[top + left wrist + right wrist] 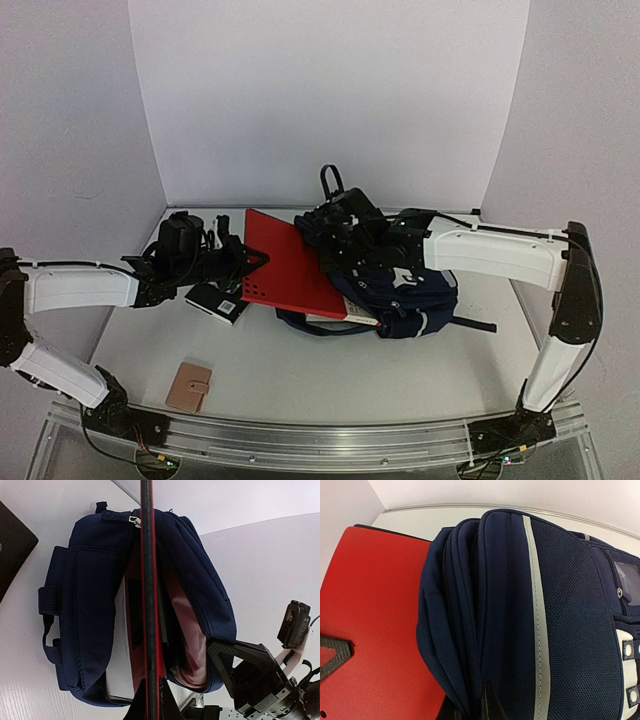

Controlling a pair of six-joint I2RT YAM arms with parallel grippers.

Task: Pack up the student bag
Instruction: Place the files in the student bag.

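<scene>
My left gripper (256, 262) is clenched on the outer edge of the red folder (290, 268). In my left wrist view that folder (148, 605) runs edge-on between my fingers and straight into the open mouth of the bag (90, 610). The folder sits tilted, with its far part inside the opening and its near part sticking out towards my left arm.

My right gripper (335, 245) is pinched tight on the bag's fabric at the rim of the opening. From my right wrist I see my fingertips (487, 702) closed on a navy fold of the bag (560, 605), just beside its pale grey stripe, with the folder (375, 620) off to the side.

The bag (410, 295) lies on its side on the table (330, 380), a little right of the middle, with its mouth facing my left arm. Something white shows inside it against the folder, a book or papers, though I cannot tell which.

A flat black thing (215, 303) lies below my left wrist, just beside the folder's near corner. A small tan pouch (188, 387) lies near the front edge on the left, well apart from the bag.
</scene>
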